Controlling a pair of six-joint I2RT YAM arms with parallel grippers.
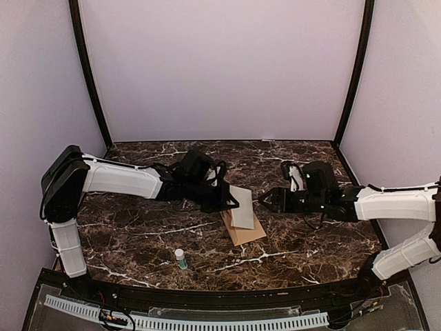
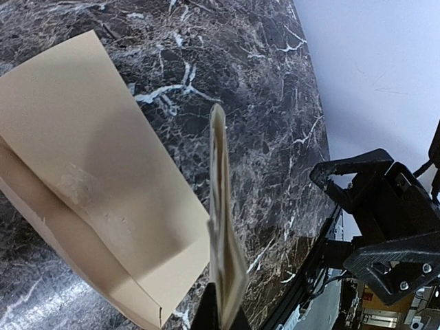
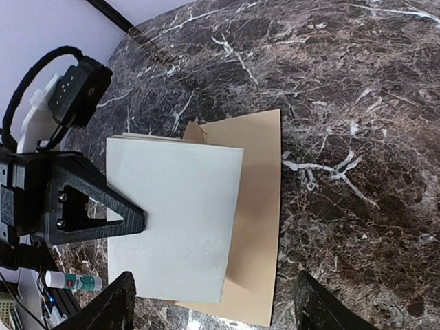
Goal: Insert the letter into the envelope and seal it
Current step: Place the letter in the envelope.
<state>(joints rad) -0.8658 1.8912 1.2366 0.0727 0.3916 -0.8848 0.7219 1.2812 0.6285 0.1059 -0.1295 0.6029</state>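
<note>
Two claws are facing each other over the middle of the dark, white-veined marble table (image 1: 131,238), and the paper between them is deciding the next move. Towards the left and near the front edge, a small white glue stick (image 1: 180,258) with a green end is standing apart from everything. The left claw (image 1: 224,196) is reaching in from the left and clamping the letter (image 1: 242,207), a pale, smooth, stiff-looking folded sheet, by its left edge. It is holding the sheet over the far part of the envelope (image 1: 247,233); whether the two papers are touching I cannot tell. The envelope is lying flat on the marble just near of the claw tips, matte tan kraft paper with a crease across its face, its long axis running roughly far to near with a slight tilt. Which end is forming the mouth is not showing clearly. To the right, the right claw (image 1: 267,201) is hanging just beside the papers with its fingers spread wide and gripping nothing. Both claws are sitting about equally near, so the right one is likely waiting to pin or open the envelope.
</note>
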